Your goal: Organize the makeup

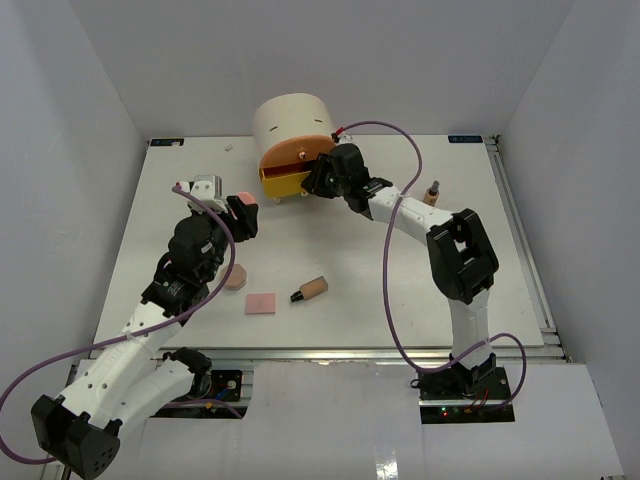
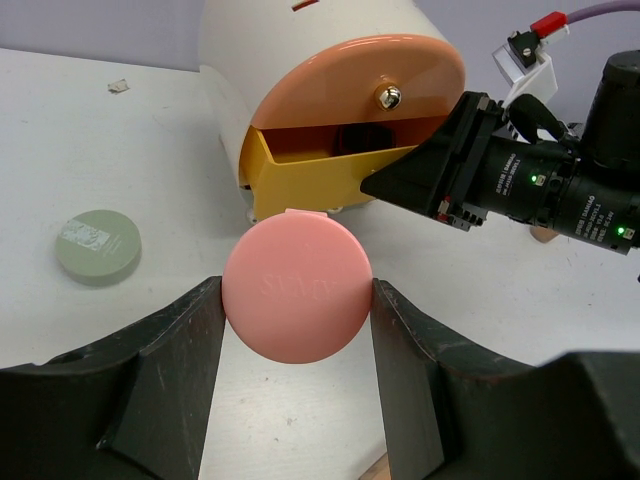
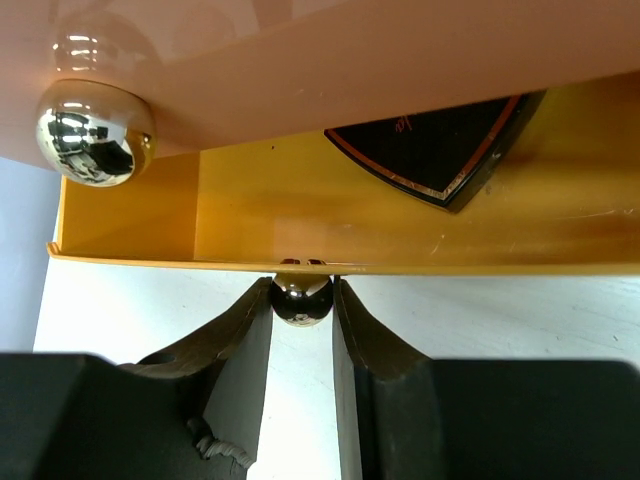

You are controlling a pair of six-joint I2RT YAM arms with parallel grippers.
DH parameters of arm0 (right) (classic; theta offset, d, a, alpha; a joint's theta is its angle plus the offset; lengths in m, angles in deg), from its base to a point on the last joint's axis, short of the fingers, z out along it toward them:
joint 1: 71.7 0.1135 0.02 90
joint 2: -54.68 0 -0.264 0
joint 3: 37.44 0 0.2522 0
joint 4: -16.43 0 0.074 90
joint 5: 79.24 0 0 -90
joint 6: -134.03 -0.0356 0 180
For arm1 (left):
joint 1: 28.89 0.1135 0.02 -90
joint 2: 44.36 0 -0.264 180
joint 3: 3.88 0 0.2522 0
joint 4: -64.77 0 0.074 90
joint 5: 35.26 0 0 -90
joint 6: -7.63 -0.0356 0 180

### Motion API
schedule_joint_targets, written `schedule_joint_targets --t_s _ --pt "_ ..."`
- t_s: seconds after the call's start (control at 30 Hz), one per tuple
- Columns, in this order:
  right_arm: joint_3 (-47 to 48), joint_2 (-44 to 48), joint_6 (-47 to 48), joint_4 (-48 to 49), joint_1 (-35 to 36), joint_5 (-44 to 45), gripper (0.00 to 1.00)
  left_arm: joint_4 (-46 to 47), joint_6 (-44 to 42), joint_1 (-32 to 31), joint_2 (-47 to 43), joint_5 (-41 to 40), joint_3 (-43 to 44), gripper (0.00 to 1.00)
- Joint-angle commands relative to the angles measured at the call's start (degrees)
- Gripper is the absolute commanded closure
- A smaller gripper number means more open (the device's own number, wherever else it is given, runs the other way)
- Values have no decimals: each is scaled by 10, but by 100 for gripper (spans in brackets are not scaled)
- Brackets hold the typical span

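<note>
My left gripper (image 2: 297, 290) is shut on a pink round compact (image 2: 296, 300), held above the table in front of the cream cylinder (image 1: 293, 120). My right gripper (image 3: 301, 288) is shut on the metal knob (image 3: 300, 300) of the yellow drawer (image 3: 250, 220), which stands pulled out. A black compact (image 3: 440, 150) lies inside that drawer. On the table lie a pink octagonal compact (image 1: 236, 276), a pink rectangular compact (image 1: 261, 303) and a tan black-capped bottle (image 1: 311, 290) on its side. Another tan bottle (image 1: 432, 192) stands upright at the right.
The orange drawer (image 2: 350, 85) with its own knob (image 3: 95, 135) sits shut above the yellow one. A green round lid (image 2: 98, 246) lies left of the cylinder. White walls enclose the table; my right arm (image 1: 455, 250) reaches across from the right.
</note>
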Motion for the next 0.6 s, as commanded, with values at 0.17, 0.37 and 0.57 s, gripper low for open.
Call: schedule_joint_targets --t_s 0.17,0.37,0.57 --pt "-104 95 0 13 1 -12 83 38 20 3 36 53 7 74" --pt "-127 113 -5 19 4 -33 82 65 30 3 87 84 27 74" --pt "-148 133 -11 20 9 -38 81 78 30 3 141 106 63 74"
